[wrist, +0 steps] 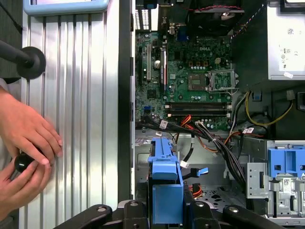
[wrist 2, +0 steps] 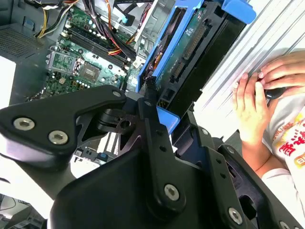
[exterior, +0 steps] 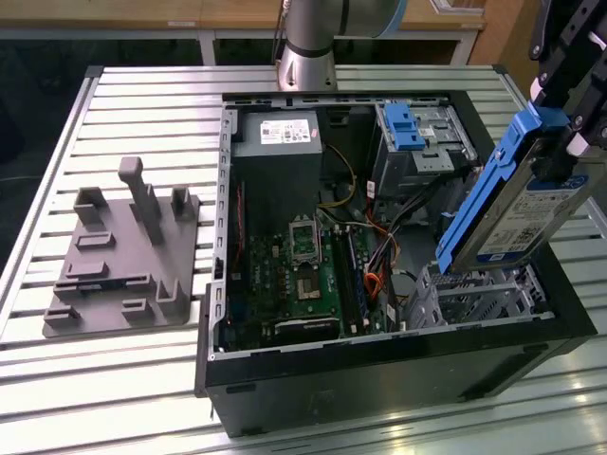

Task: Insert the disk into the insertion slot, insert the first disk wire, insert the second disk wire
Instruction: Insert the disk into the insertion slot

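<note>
Claw (exterior: 566, 128): clamped on the upper end of the disk (exterior: 517, 213), which hung tilted.
Disk: lower end just above the insertion slot (exterior: 479, 296), not yet inside.
Insertion slot: sat in a corner of the open computer case (exterior: 379, 379), toward the desk (exterior: 142, 379) edge at the exterior view's right.
Hands (wrist: 26, 138): a person's, at the desk's edge beside the case, around a black knob (wrist: 23, 162).

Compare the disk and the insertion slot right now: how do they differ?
The disk is blue-framed with a white label; the insertion slot is bare perforated silver metal. The disk hangs tilted in the gripper over the case; the insertion slot sits fixed inside it, just below. Both are rectangular.
</note>
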Robot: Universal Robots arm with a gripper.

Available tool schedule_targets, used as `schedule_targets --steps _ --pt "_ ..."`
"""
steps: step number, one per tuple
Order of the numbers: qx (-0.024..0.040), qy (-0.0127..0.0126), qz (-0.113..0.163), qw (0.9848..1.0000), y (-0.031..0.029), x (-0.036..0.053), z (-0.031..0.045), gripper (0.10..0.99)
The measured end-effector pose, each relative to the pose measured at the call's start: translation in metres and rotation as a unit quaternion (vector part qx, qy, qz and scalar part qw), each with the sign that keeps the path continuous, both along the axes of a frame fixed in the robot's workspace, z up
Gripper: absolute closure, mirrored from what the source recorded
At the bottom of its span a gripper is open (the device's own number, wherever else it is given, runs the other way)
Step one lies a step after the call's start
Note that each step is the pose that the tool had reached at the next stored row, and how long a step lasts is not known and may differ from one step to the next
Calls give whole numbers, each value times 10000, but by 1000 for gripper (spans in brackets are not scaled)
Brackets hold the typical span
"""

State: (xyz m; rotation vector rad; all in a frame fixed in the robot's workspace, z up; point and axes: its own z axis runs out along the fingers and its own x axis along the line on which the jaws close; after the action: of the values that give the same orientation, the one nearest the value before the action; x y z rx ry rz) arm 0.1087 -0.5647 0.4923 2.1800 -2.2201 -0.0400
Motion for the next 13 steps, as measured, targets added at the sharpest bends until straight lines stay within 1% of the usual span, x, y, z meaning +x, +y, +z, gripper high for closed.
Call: schedule_targets --steps 2,3,5,6,7,12,13 --pt "4 0 0 10000 0 0 1 722" --pt "22 0 0 10000 0 0 1 722" --pt "98 -3 0 10000 0 0 0 722" --pt "150 -5 1 9999 0 0 1 722" --pt "187 -7 1 9998 -1 0 1 722" --pt "306 -10 0 9995 -4 -1 0 722" --pt "309 -10 0 9995 -3 -1 0 722"
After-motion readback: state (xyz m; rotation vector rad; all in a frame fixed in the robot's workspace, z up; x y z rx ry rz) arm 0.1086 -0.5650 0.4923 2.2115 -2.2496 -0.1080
